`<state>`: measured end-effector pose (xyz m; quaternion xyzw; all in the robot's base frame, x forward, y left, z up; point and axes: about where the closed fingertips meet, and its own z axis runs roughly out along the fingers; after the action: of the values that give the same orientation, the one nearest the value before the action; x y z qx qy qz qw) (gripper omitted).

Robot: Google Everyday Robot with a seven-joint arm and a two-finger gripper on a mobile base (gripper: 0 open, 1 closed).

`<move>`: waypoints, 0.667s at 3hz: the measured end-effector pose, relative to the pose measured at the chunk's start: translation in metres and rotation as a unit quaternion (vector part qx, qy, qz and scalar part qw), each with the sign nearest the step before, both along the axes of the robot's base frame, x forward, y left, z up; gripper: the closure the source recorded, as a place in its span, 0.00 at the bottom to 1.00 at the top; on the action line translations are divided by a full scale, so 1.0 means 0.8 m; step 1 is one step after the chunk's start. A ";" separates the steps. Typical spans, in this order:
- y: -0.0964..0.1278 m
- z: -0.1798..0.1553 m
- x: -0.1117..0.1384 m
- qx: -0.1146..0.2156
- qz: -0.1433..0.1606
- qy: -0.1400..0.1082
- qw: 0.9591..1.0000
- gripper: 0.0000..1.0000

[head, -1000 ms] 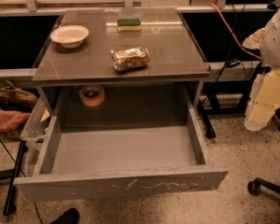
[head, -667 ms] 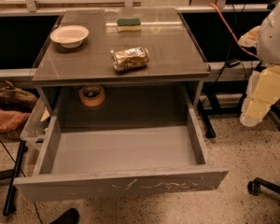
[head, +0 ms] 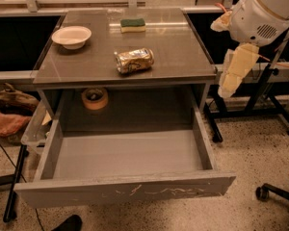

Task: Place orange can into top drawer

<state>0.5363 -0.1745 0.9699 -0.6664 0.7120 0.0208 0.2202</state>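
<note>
The orange can (head: 134, 60) lies on its side in the middle of the grey table top (head: 183, 57), dented and gold-silver. The top drawer (head: 125, 190) is pulled wide open below the table, with white scratches on its front panel and a tape roll inside. My gripper (head: 233, 71) is cream-coloured and hangs down from the white arm (head: 262, 11) at the upper right. It is beside the table's right edge, well to the right of the can and apart from it, holding nothing that I can see.
A white bowl (head: 71, 36) and a green-yellow sponge (head: 133, 24) sit at the back of the table top. A tan tape roll (head: 95, 98) lies inside the drawer. A clear plastic bin (head: 36, 124) is at the left, black stand legs (head: 260, 105) and a chair wheel (head: 264, 192) at the right.
The arm with my gripper has moved left, closer to the table's right edge. The can, the bowl, the sponge and the drawer have not moved.
</note>
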 end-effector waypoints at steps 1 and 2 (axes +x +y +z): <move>0.000 0.000 0.000 0.000 0.000 0.000 1.000 0.00; 0.017 0.003 0.037 0.008 0.023 -0.019 1.000 0.00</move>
<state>0.5658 -0.1609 0.9722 -0.6810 0.6921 0.0191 0.2386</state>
